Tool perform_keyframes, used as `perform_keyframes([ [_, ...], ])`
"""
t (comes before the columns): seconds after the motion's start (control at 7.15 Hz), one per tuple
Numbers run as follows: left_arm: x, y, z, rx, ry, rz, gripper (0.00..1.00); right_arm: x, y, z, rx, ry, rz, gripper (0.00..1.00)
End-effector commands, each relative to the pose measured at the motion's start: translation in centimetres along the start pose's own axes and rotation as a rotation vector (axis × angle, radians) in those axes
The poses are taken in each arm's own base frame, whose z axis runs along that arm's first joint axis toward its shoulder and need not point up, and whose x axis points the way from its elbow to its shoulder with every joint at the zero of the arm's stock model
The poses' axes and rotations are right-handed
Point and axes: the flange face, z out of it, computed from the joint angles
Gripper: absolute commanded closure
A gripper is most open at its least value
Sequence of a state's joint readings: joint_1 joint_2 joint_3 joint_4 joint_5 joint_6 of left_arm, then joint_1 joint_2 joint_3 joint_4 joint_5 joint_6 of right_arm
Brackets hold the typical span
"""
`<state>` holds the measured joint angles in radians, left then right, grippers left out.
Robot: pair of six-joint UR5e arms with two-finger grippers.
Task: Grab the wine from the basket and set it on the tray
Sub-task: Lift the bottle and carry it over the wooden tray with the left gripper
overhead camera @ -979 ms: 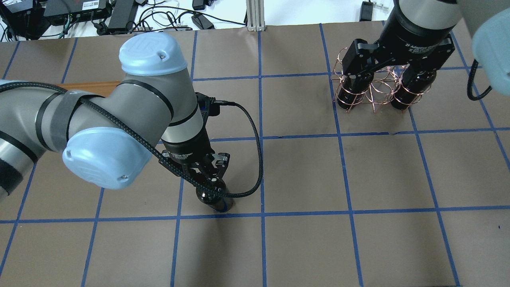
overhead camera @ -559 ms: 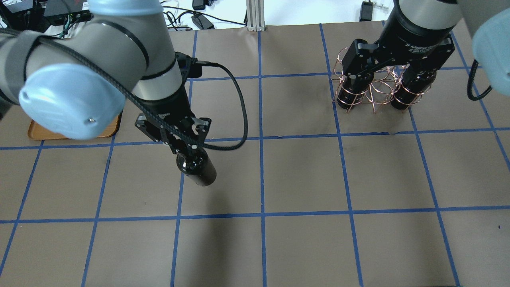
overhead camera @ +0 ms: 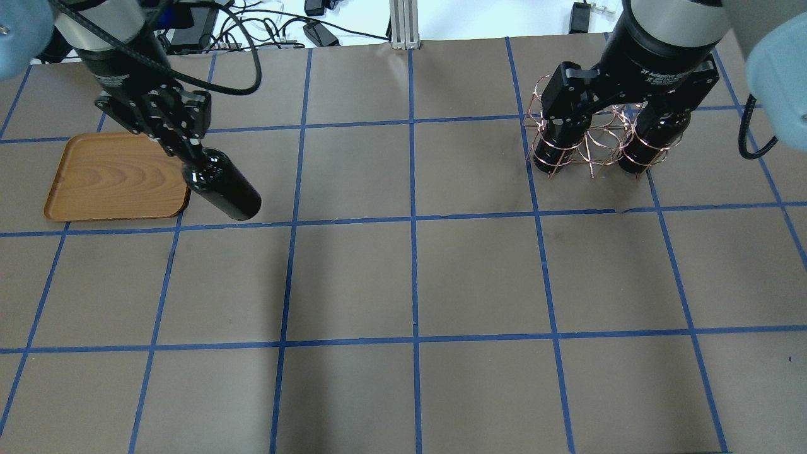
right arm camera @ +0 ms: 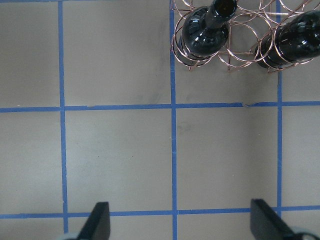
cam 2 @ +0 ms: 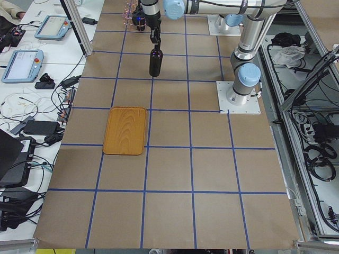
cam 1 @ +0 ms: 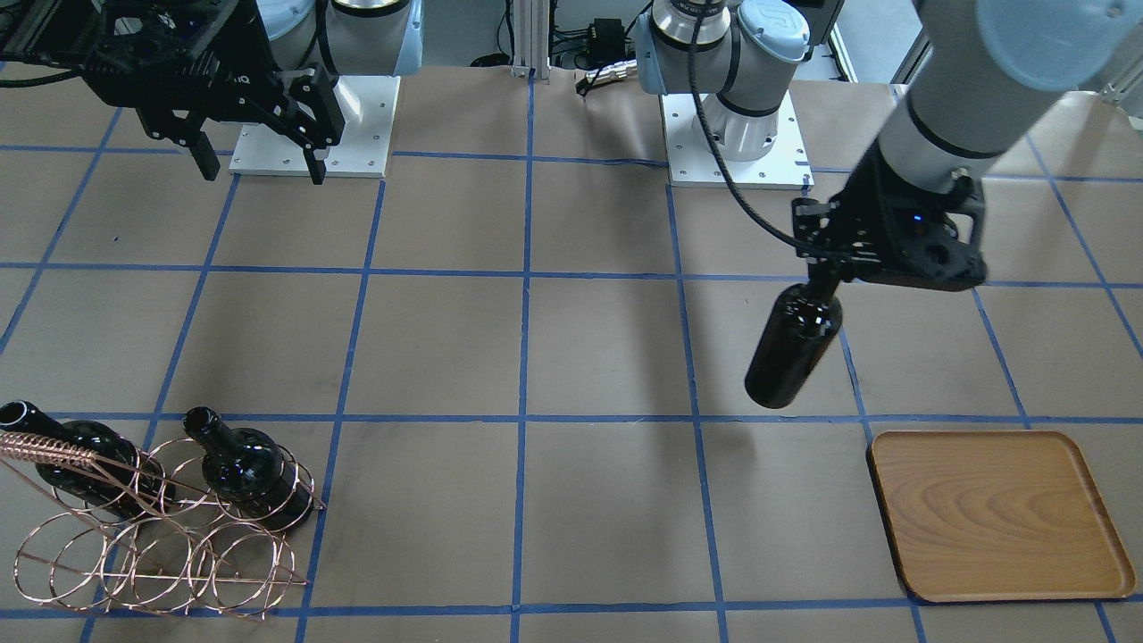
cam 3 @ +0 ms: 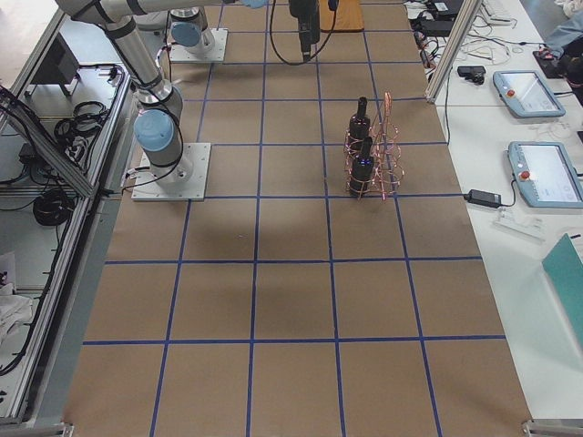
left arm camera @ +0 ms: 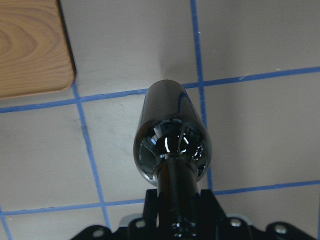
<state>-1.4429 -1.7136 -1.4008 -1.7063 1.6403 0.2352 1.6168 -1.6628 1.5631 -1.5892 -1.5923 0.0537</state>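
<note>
Near one tray [overhead camera: 113, 176], left pincer [overhead camera: 181, 150] gripping one wine [overhead camera: 224, 186], two bottles [cam 1: 241, 469] in basket [cam 1: 161, 563], right pincer [cam 1: 262, 171] wide.

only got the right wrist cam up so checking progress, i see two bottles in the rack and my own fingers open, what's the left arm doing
observer: The left gripper is shut on the neck of a third wine bottle, which hangs neck up in the air.
operator: ok how close is it to the drop spot
observer: It hangs just beside the tray, off one corner and not over the wood.
</note>
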Motion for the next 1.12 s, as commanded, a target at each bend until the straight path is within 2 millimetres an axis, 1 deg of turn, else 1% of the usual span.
perform_keyframes([
  [0.0, -9.6, -3.0, -1.0, 0.021, -0.024, 0.016, 1.00, 0.0, 0.0, 0.0, 0.000, 0.000, 0.000, 0.00],
  [0.14, -13.6, -4.3, -0.5, 0.022, -0.021, 0.045, 1.00, 0.0, 0.0, 0.0, 0.000, 0.002, 0.000, 0.00],
  [0.28, -17.1, -5.2, 0.4, 0.024, -0.020, 0.039, 1.00, 0.0, 0.0, 0.0, 0.000, 0.000, 0.000, 0.00],
  [0.42, -21.1, -5.9, 1.5, 0.048, -0.031, 0.056, 1.00, 0.0, 0.0, 0.1, -0.002, -0.001, 0.000, 0.00],
  [0.56, -23.5, -6.5, 2.7, 0.055, -0.034, 0.054, 1.00, 0.0, 0.0, 0.0, 0.000, 0.000, 0.000, 0.00],
  [0.7, -24.8, -7.1, 4.0, 0.058, -0.034, 0.055, 1.00, 0.0, 0.0, 0.0, 0.000, 0.002, 0.000, 0.00],
  [0.84, -27.6, -7.1, 5.6, 0.052, -0.029, 0.047, 1.00, 0.0, 0.0, 0.0, 0.000, 0.000, 0.000, 0.00],
  [0.98, -29.2, -7.5, 6.9, 0.059, -0.028, 0.037, 1.00, 0.0, 0.0, 0.0, 0.000, 0.000, 0.000, 0.00],
])
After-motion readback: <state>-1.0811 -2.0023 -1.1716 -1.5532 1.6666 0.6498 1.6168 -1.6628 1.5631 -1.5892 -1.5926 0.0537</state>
